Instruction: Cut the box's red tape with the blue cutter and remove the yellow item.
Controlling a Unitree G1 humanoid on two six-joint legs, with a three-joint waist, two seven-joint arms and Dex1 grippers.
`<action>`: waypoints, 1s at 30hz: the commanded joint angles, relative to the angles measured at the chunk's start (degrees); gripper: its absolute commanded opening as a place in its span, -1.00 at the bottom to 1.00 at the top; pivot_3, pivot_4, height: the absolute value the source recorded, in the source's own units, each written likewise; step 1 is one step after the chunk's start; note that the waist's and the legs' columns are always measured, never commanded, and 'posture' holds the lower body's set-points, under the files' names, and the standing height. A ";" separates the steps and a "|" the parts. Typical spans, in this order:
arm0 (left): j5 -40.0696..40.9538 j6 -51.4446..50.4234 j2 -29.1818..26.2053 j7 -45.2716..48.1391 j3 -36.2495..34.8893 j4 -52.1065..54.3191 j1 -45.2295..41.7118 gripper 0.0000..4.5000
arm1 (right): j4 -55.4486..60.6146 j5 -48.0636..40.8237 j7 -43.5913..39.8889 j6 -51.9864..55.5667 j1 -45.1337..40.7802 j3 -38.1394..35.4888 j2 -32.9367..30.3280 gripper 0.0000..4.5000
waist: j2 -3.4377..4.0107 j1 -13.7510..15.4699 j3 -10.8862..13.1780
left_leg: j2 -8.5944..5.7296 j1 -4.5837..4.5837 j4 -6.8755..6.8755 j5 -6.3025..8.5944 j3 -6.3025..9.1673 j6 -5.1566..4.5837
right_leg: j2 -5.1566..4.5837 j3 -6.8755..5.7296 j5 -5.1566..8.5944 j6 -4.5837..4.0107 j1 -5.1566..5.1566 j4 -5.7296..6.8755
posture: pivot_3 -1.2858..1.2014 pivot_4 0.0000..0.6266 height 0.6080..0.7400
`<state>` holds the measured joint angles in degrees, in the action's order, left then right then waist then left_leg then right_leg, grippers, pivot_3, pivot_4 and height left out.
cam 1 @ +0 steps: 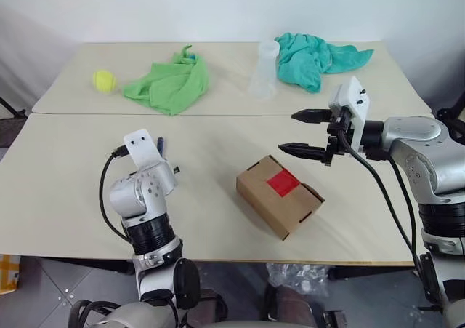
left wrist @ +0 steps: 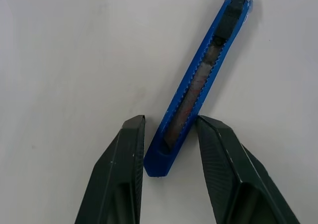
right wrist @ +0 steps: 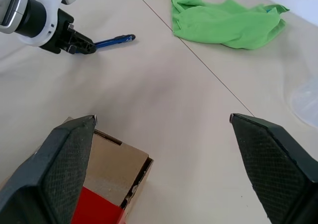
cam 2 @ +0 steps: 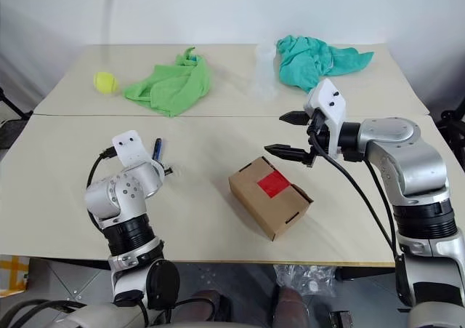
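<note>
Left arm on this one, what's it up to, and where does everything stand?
The left gripper is down at the table with its jaws either side of the blue cutter, one finger touching it, the other just clear; no firm grip visible. The box sits mid-table, its red tape uncut. The right gripper hovers over the table just beyond the box, jaws wide apart and holding nothing.

Bare table (cam 1: 211, 153) around box (cam 1: 280, 195)

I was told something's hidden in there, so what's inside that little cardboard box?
Its inside is covered. The box is closed, with red tape still across its top, so any contents stay hidden.
</note>
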<state>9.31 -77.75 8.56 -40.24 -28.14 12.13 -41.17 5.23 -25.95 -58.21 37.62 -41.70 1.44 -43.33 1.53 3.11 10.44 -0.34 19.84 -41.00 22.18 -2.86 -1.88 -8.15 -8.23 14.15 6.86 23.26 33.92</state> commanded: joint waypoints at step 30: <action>7.23 -6.40 -28.62 39.57 26.75 8.48 7.56 -0.93 | 3.20 -1.27 0.46 -0.63 1.33 -3.80 -0.80 1.00 | -0.14 -0.34 0.09 | -0.01 0.37 0.08 0.01 0.02 0.04 | 0.00 0.43 -0.04 -0.03 0.39 0.08 | 0.03 -0.52 1.00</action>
<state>13.77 -86.36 -17.73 -6.99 -5.26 18.02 -34.71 6.67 -26.44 -57.82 37.56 -40.53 -0.47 -43.60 1.39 2.77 10.54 -0.32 20.23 -40.88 22.20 -2.83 -1.82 -8.10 -7.81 14.11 6.83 23.65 33.93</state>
